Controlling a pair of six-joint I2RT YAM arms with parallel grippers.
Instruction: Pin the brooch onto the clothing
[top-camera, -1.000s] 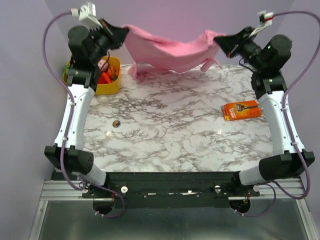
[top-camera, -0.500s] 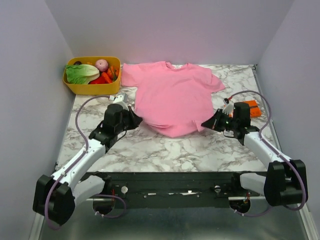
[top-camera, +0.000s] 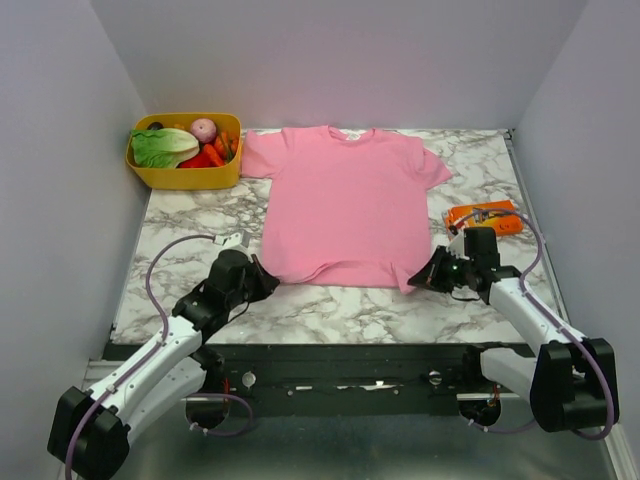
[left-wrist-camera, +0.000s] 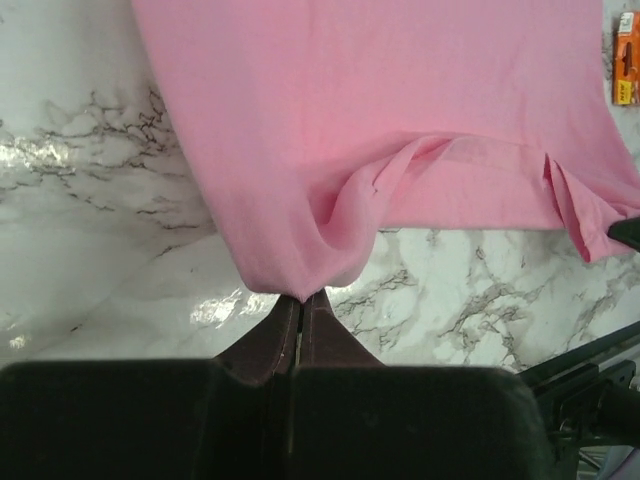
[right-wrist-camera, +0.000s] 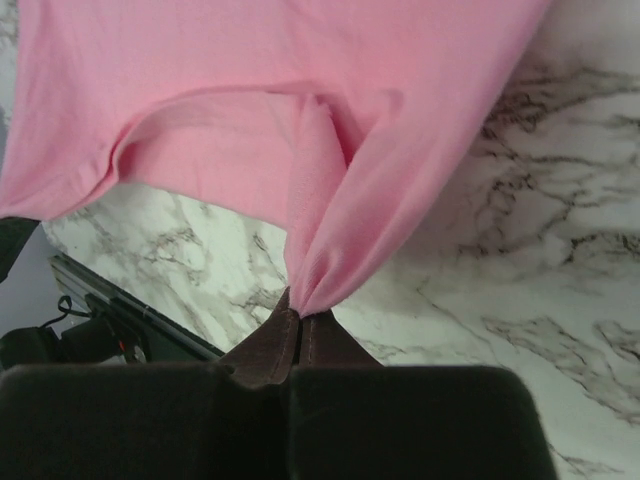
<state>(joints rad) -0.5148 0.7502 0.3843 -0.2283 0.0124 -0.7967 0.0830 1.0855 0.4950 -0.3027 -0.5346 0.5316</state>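
The clothing (top-camera: 345, 200), a pink T-shirt, lies spread flat on the marble table (top-camera: 190, 225) with its neck at the far side. My left gripper (top-camera: 268, 283) is shut on the shirt's near left hem corner. In the left wrist view the fabric (left-wrist-camera: 380, 100) bunches into the closed left gripper (left-wrist-camera: 300, 296). My right gripper (top-camera: 415, 280) is shut on the near right hem corner. The right wrist view shows a pinched fold of the shirt (right-wrist-camera: 250, 90) running into the closed right gripper (right-wrist-camera: 298, 314). The brooch is not visible in any view.
A yellow tub (top-camera: 185, 181) holding lettuce and other vegetables stands at the back left corner. An orange packet (top-camera: 485, 217) lies by the shirt's right side, just behind my right arm, and shows again as the orange packet (left-wrist-camera: 625, 65). Walls enclose three sides.
The shirt hung in the air between both raised grippers at the back. Both arms have come down and toward the near edge, drawing the shirt flat over the table.
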